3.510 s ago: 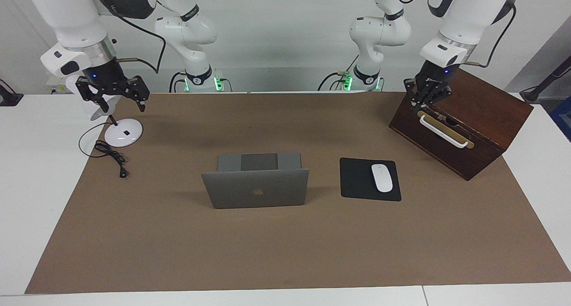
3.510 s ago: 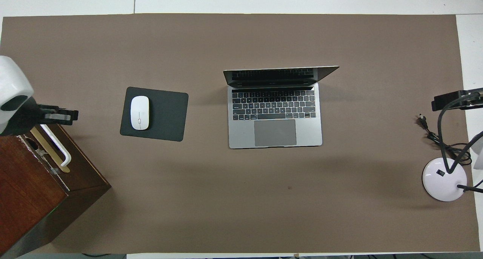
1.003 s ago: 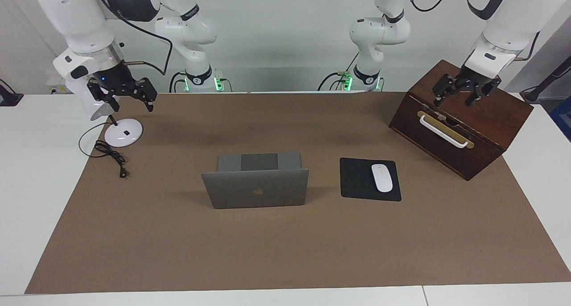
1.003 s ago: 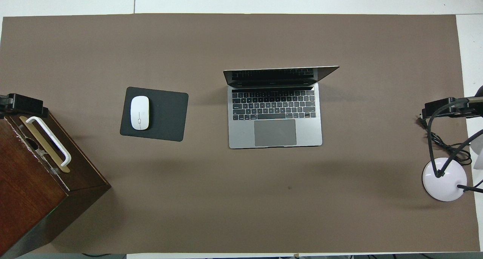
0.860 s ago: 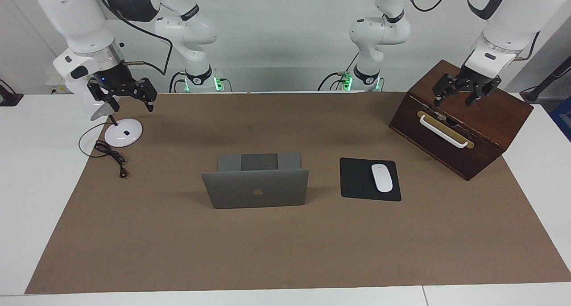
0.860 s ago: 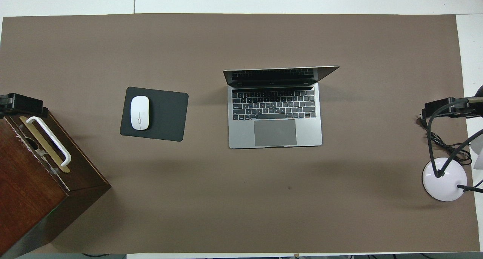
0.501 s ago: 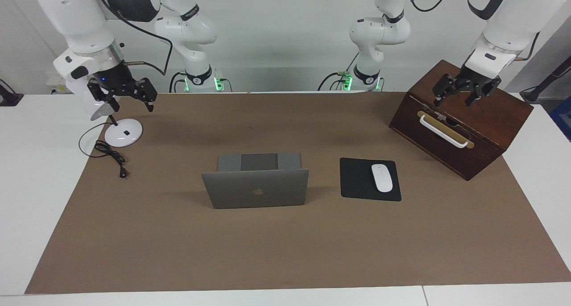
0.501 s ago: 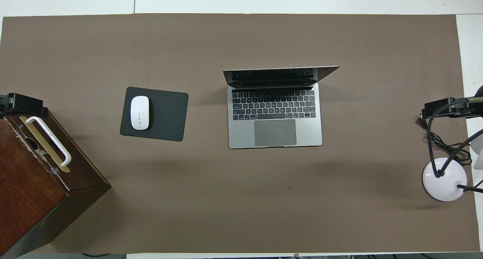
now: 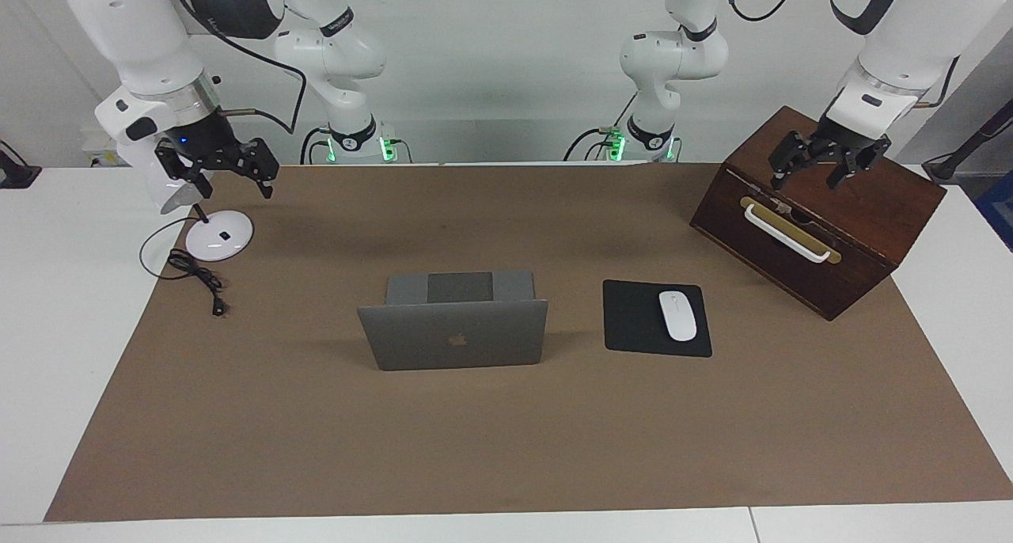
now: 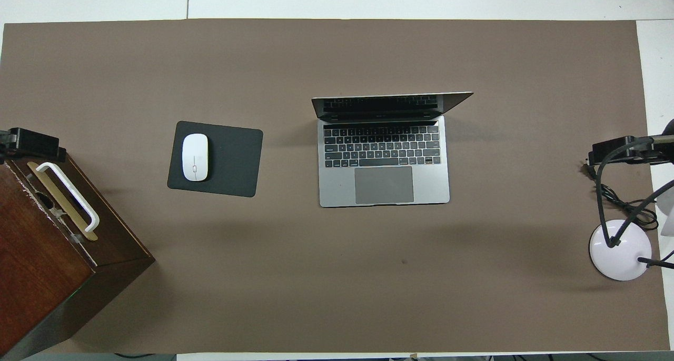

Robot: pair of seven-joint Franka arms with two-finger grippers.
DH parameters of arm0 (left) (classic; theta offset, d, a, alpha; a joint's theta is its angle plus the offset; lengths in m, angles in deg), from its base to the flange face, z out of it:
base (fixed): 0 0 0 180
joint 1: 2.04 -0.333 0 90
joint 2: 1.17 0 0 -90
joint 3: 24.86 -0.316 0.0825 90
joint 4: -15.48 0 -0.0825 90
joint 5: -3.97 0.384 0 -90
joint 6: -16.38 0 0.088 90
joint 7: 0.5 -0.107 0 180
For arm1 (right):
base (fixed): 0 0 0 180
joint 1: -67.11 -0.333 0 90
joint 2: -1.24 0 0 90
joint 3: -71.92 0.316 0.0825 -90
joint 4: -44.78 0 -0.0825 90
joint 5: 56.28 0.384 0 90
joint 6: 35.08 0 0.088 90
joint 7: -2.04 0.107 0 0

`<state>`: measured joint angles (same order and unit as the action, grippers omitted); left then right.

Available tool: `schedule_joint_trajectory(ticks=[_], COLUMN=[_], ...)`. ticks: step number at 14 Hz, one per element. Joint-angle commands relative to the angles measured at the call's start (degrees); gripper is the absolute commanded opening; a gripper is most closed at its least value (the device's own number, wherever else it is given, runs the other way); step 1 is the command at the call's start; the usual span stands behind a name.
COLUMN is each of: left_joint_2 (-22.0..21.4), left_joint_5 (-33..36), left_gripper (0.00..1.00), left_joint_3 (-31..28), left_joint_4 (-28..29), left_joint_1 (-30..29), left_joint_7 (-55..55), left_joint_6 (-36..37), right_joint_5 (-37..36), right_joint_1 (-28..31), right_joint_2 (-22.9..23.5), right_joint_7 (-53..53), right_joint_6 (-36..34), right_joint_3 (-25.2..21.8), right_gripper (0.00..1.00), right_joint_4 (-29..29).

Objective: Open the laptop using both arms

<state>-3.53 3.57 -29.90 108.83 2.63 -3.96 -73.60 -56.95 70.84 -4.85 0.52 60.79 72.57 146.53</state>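
Observation:
The silver-grey laptop (image 9: 455, 341) stands open in the middle of the brown mat, its lid upright with the Apple logo on it. Its keyboard and trackpad show in the overhead view (image 10: 384, 161). My left gripper (image 9: 811, 177) is open and empty, up in the air over the top of the wooden box; its tip shows in the overhead view (image 10: 31, 142). My right gripper (image 9: 228, 184) is open and empty, over the mat beside the desk lamp; it also shows in the overhead view (image 10: 621, 150). Both are well away from the laptop.
A dark wooden box (image 9: 863, 242) with a white handle (image 9: 787, 234) stands at the left arm's end. A black mouse pad (image 9: 633, 321) with a white mouse (image 9: 677, 315) lies beside the laptop. A white desk lamp (image 9: 218, 236) and its cord (image 9: 194, 278) are at the right arm's end.
Since 3.5 s ago my left gripper rose from the box's front face to over its top, and my right gripper moved slightly. Over the last second nothing has moved.

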Motion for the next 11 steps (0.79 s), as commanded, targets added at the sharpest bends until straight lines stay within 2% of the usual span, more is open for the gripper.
schedule_joint_trajectory(ticks=[1,11], left_joint_2=[1.04,1.04], left_joint_5=[-0.47,-0.38], left_gripper=[1.00,1.00], left_joint_3=[0.38,0.29], left_joint_4=[-1.86,-1.86], left_joint_1=[-0.80,-0.80], left_joint_7=[0.38,0.30], left_joint_6=[1.20,1.11], right_joint_5=[1.11,1.11], right_joint_1=[0.58,0.58], right_joint_2=[-1.30,-1.30], right_joint_7=[0.56,0.38], right_joint_6=[1.52,1.96], right_joint_3=[0.40,0.40], right_gripper=[1.00,1.00], right_joint_4=[1.60,1.69])
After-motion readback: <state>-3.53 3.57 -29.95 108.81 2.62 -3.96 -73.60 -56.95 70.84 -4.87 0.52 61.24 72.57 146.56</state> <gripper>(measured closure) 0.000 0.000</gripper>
